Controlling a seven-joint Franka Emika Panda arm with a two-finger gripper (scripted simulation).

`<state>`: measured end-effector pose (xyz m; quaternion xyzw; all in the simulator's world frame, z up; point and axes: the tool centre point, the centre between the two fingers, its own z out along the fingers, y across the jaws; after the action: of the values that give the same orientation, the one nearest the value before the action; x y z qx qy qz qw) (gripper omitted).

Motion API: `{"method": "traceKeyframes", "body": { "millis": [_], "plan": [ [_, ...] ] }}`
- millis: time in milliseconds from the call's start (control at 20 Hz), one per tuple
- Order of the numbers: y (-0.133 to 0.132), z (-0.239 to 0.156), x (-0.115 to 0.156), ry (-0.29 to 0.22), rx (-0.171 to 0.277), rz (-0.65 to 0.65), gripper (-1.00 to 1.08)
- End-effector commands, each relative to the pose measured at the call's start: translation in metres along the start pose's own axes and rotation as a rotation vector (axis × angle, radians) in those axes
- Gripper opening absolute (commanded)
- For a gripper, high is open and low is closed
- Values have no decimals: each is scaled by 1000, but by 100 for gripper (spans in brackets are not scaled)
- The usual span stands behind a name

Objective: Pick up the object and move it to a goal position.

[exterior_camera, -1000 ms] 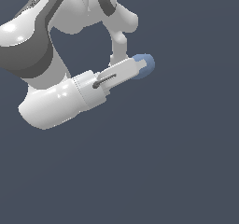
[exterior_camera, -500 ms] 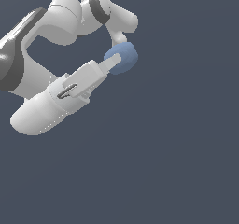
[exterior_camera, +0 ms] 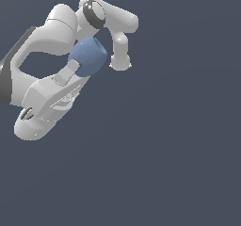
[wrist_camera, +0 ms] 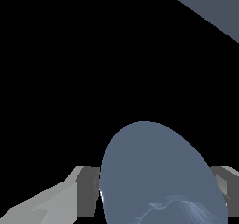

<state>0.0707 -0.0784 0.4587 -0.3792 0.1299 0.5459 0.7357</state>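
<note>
The gripper (exterior_camera: 80,68) is closed on the slate-blue object (exterior_camera: 88,55), which sits between its 2 fingers (wrist_camera: 60,197) at the upper left of the exterior view, lifted clear of the flat dark floor (exterior_camera: 169,149). Behind it stand only the arm's own white links (exterior_camera: 113,25); nothing blocks the open space around.

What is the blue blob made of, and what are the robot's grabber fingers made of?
The blue blob looks matte, like soft rubber or clay: mostly even slate-blue with a paler sheen near the bottom in the wrist view, though a render cannot settle it. The gripper fingers look like smooth grey plastic or painted metal, flat-sided with hard edges.
</note>
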Motion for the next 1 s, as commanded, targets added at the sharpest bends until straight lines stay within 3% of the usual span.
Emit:
{"method": "traceKeyframes", "body": {
  "millis": [0, 550, 750, 950],
  "plan": [
    [-11, -15, -12, -53, 81, 19, -100],
    [-40, -92, -45, -260, 424, 94, -100],
    [-43, -112, -49, -307, 506, 111, -100],
    [-44, -125, -52, -336, 558, 121, -100]
  ]
}}
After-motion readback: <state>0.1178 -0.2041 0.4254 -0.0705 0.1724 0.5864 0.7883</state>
